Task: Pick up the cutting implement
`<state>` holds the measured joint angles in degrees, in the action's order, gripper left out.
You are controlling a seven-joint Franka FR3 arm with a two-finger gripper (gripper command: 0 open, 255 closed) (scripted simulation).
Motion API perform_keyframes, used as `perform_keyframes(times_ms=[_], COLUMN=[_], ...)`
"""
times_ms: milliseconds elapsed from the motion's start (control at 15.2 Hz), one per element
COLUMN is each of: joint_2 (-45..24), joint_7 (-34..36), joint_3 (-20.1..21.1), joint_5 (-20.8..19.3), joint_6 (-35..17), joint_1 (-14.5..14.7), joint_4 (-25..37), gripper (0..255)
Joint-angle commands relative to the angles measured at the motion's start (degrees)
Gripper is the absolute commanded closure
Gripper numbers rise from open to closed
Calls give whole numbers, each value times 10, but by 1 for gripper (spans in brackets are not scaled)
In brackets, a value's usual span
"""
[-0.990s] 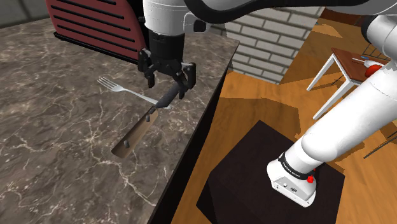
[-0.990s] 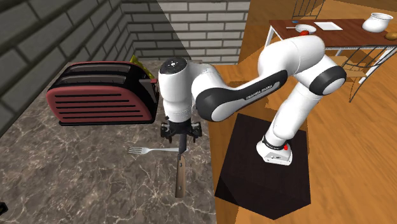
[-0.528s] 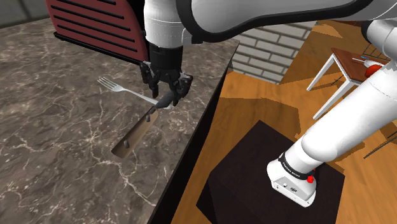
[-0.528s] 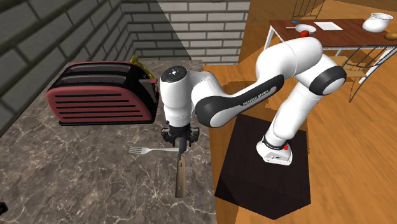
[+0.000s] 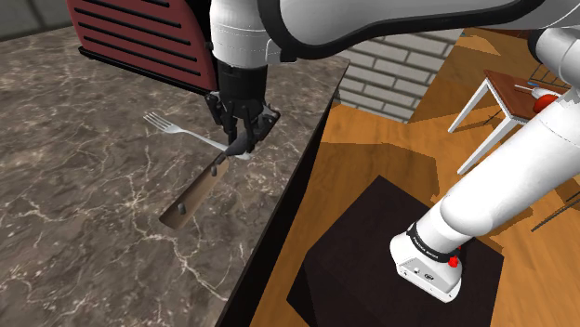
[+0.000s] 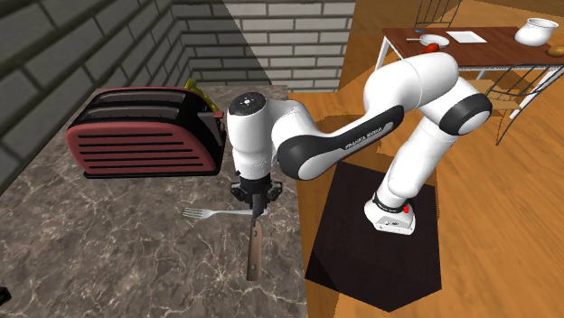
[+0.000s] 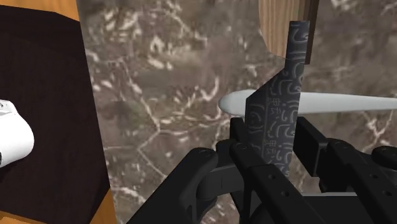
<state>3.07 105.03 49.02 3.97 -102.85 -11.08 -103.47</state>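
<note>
While the gripper (image 5: pixel 240 139) stands upright over the marbled counter (image 5: pixel 74 195), its jaws are clenched on the knife (image 5: pixel 192 198). Wrist view: both fingers (image 7: pixel 245 151) press the flanks of the dark patterned blade, which rises between them. The wooden handle extends past the fingertips, slanting toward the shoulder view's lower left, low over the counter; contact with the surface cannot be told. The blade crosses over the handle of a pale fork (image 5: pixel 170 124). A red toaster (image 5: pixel 139 37) stands behind the gripper.
</note>
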Motion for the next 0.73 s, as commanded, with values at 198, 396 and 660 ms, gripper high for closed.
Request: perform_keyframes(times_ms=[198, 396, 660], joint_2=[-2, -4, -11], joint_7=[2, 5, 9], joint_3=[1, 1, 2], joint_5=[0, -3, -8], joint_6=[22, 45, 76], joint_1=[1, 1, 1], joint_4=[17, 42, 78], gripper=[255, 255, 255])
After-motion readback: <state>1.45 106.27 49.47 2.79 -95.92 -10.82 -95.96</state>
